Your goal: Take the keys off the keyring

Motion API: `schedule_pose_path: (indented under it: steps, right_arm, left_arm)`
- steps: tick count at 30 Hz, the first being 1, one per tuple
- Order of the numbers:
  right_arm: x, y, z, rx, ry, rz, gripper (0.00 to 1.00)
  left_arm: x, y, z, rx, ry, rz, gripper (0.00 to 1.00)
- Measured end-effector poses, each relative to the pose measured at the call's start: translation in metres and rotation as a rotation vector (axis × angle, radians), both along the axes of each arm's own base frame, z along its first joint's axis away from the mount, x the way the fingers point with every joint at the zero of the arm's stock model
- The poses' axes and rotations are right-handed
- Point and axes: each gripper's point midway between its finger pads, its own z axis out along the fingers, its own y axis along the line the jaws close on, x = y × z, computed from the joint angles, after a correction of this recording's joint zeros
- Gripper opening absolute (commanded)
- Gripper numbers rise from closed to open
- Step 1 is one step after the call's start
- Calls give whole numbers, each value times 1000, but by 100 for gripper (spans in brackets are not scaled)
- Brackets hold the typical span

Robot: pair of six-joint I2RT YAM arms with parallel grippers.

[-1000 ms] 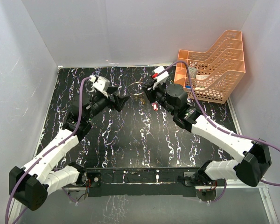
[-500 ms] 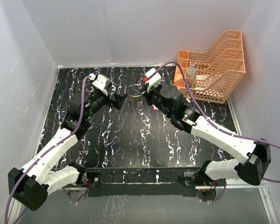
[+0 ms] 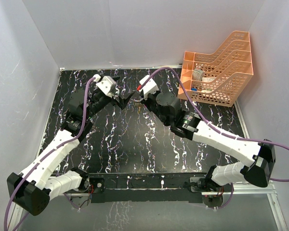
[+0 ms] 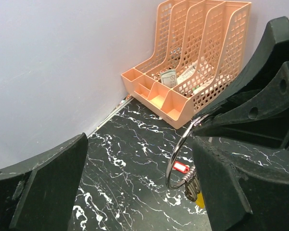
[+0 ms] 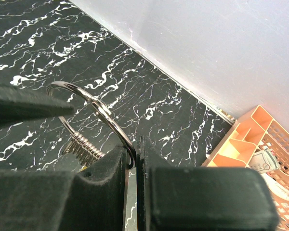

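My right hand (image 5: 133,156) is clamping the keyring (image 5: 106,113) upright over the table (image 5: 33,33), evidently to steady it, while my left hand (image 4: 139,163) is standing wide beside it, the red-headed key (image 4: 181,167) showing by its lower edge.

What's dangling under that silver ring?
A cluster of small metal bits hangs from the keyring, with a yellow piece below, partly covered by a finger of the left gripper. A red-headed key shows there too; hanging or lying on the table, I cannot tell.
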Motion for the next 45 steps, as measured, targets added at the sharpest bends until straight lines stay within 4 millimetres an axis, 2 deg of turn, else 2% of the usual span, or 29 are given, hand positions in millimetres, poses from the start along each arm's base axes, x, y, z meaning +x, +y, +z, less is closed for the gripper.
schedule_pose_path:
  steps: [4,9,13,18,25,29,34,38,45]
  right_arm:
    - [1,-3,1,-3,-5,-19,0]
    - [3,-6,7,16,-23,-42,0]
    - [4,-5,17,52,-45,-45,0]
    - [3,-5,25,82,-59,-44,0]
    - [-1,-9,37,133,-64,-40,0]
    - [-6,-11,46,176,-70,-34,0]
    - [-8,-12,53,210,-74,-30,0]
    - [-8,-12,54,224,-71,-31,0]
    - [-9,-11,54,229,-68,-28,0]
  left_arm:
    - [-1,-12,-15,30,34,-46,88]
    - [-11,-21,-30,44,56,-99,95]
    - [-21,-23,-52,44,82,-136,96]
    - [-26,-25,-73,35,109,-156,96]
    - [-33,-23,-113,1,131,-157,96]
    - [-31,-22,-114,-46,95,-143,97]
    - [-26,-24,-94,-121,23,-136,97]
    - [-27,-28,-82,-169,-12,-155,89]
    - [-27,-42,-93,-186,23,-200,86]
